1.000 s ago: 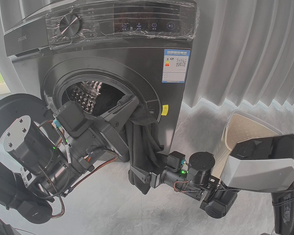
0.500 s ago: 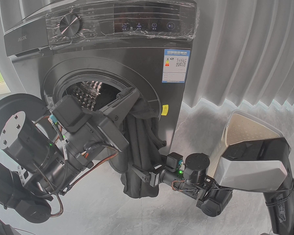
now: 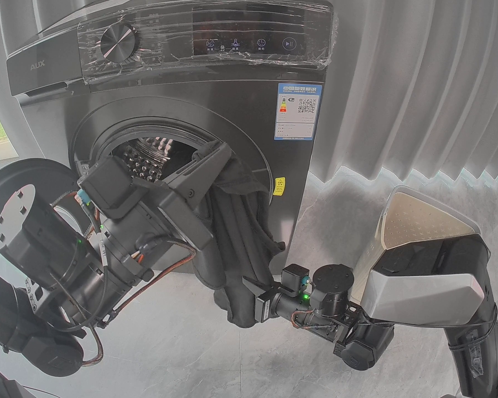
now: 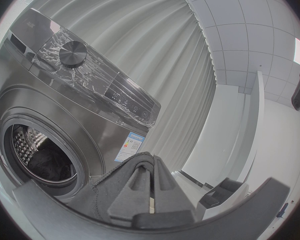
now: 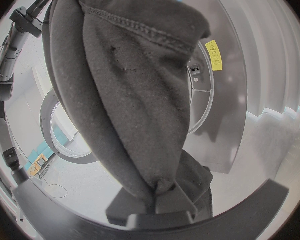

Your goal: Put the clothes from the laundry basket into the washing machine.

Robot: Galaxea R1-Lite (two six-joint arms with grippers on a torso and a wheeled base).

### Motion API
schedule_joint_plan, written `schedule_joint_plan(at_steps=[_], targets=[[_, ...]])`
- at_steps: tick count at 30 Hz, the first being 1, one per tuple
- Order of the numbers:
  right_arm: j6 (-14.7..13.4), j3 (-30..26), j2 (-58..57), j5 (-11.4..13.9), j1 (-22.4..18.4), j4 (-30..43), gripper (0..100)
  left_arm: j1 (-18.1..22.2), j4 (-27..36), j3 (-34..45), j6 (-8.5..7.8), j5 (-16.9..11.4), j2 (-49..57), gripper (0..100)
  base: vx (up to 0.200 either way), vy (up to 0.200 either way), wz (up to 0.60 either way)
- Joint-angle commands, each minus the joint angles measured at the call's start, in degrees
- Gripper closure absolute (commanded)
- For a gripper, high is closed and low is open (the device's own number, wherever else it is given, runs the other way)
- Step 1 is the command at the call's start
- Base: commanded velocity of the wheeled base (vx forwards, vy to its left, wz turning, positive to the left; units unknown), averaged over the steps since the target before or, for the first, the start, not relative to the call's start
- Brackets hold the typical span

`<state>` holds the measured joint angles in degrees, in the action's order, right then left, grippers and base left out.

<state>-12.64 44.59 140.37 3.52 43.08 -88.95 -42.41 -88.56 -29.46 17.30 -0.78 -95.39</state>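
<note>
Pale curtains [image 3: 426, 73] and a grey floor [image 3: 205, 355] surround the washing machine [image 3: 205, 95]. The left gripper [image 4: 153, 162] is closed on the top hem of a dark garment [image 3: 238, 222], at the rim of the drum mouth [image 3: 149, 156]. The right gripper [image 5: 156, 192] is pinched tight on the garment's lower end, near the floor. The cloth hangs slack between them, outside the drum. It looks soft, light and floppy, so it is best held at both ends to stop it trailing. Since a second ago the left gripper has risen toward the opening, and the right has moved down a little.
</note>
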Motion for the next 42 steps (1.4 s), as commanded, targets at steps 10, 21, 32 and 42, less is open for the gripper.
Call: schedule_joint_plan(at_steps=[10,21,32,42], targets=[[0.3,-19.5,-20.2,0.4,4.3,-0.1,100,2.9,0.1,1.2,-0.51,0.3,-3.5,100,0.000,0.000,0.00],[1.3,-26.2,-28.7,3.2,8.2,0.0,100,2.9,0.0,2.9,-0.95,0.1,-6.1,100,0.000,0.000,0.00],[2.4,-31.6,-29.5,4.8,8.1,0.1,100,5.0,0.0,2.1,-1.04,0.2,-8.2,100,0.000,0.000,0.00],[2.3,-34.7,-31.0,8.5,8.6,0.1,100,6.1,0.0,2.0,-1.48,0.0,-8.3,100,0.000,0.000,0.00]])
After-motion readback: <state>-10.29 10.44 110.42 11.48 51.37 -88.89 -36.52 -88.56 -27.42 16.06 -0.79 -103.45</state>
